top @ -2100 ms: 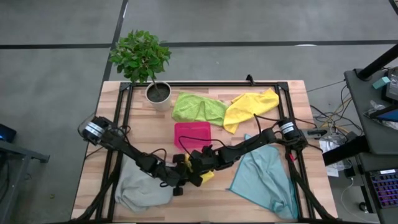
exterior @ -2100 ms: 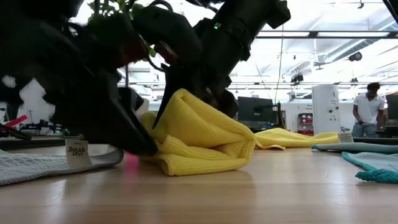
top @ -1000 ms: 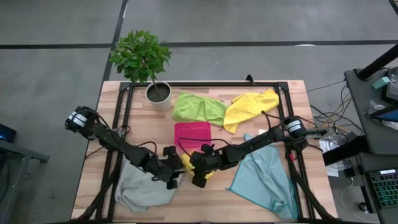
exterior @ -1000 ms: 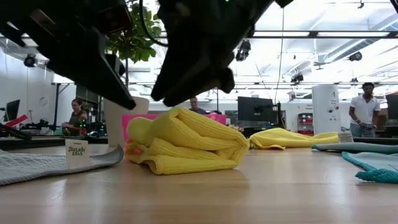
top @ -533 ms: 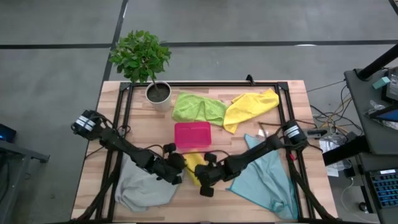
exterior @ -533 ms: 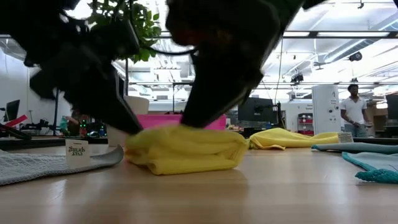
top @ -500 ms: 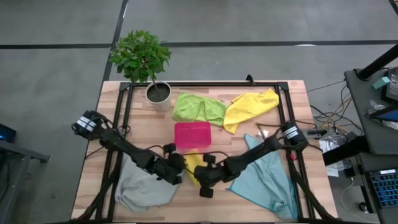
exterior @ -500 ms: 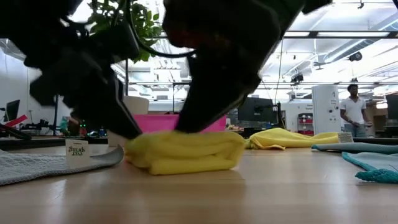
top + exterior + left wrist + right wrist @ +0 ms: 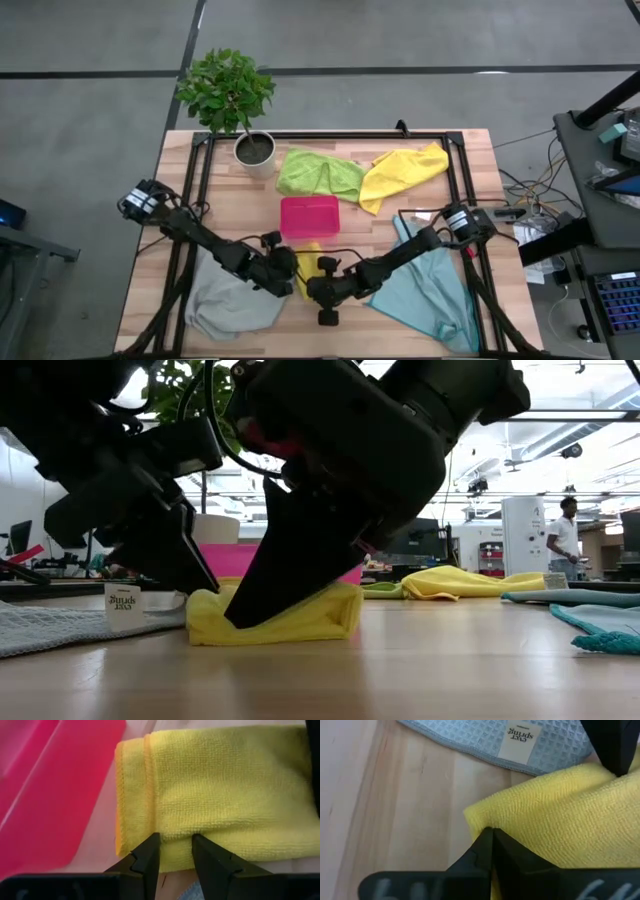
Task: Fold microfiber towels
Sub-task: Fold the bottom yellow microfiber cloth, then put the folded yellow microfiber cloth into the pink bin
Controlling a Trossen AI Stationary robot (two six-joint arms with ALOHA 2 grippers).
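A folded yellow towel [image 9: 308, 262] lies flat on the table just near of the pink tray [image 9: 310, 215], with both grippers down on it. My left gripper [image 9: 176, 847] comes at it from the left, fingers a little apart. My right gripper [image 9: 492, 837], shut, comes from the right at the towel's near end. The grey towel [image 9: 230, 300] lies crumpled at the near left, the teal towel [image 9: 430, 280] at the near right. A lime green towel [image 9: 320, 172] and a second yellow one [image 9: 405, 170] lie at the far side. My left gripper rests its two slightly parted fingertips [image 9: 150, 851] on the top layer of the folded yellow towel, close to one long edge [image 9: 175, 827]. The fingers slant down from the table's left. The towel lies flat on the table. My right gripper presses its shut fingertips [image 9: 492, 845] down on the folded yellow towel at a corner [image 9: 475, 817] of its near end. The fingers slant down from the table's right. The towel lies flattened on the table under them [image 9: 300, 622].
A potted plant [image 9: 255, 148] stands at the far left inside the black frame [image 9: 330, 135]. The grey towel's label [image 9: 520, 737] lies close beside the yellow towel. Bare wood shows along the near edge between the grey and teal towels.
Both grippers have come down from above the yellow towel onto it. The towel, a bulging folded heap a second ago, is now pressed low and flat on the table.
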